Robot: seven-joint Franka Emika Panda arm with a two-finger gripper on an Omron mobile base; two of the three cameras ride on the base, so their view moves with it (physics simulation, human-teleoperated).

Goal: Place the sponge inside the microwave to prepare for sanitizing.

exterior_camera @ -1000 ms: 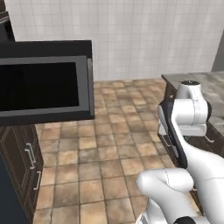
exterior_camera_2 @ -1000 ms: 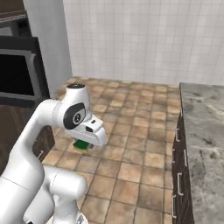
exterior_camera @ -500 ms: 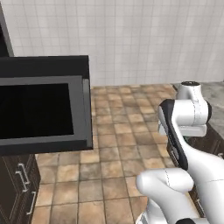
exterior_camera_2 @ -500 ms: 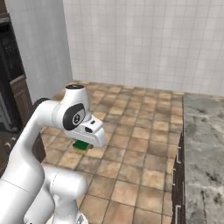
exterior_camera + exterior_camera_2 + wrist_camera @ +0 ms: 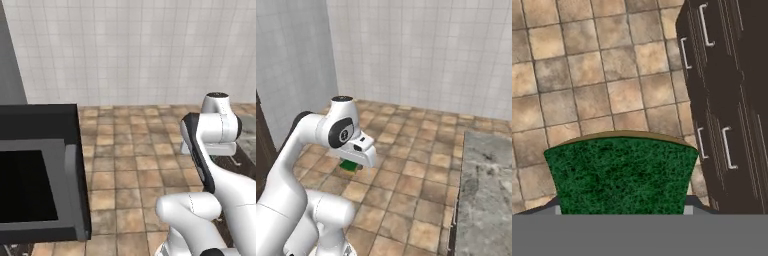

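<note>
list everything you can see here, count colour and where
sponge: 1, green scrub face with a yellow edge, held in the gripper, above the floor
microwave: 1, black with grey-framed dark window, lower left of the left base view
cabinets: 1 run, dark brown with light bar handles, right side of the hand view
counter: 1, grey stone, right of the right base view
floor: brown tiles
wall: white tiles
gripper: 1, white, closed on the sponge

Coarse sponge point(image 5: 621, 172) (matt green scrub)
</note>
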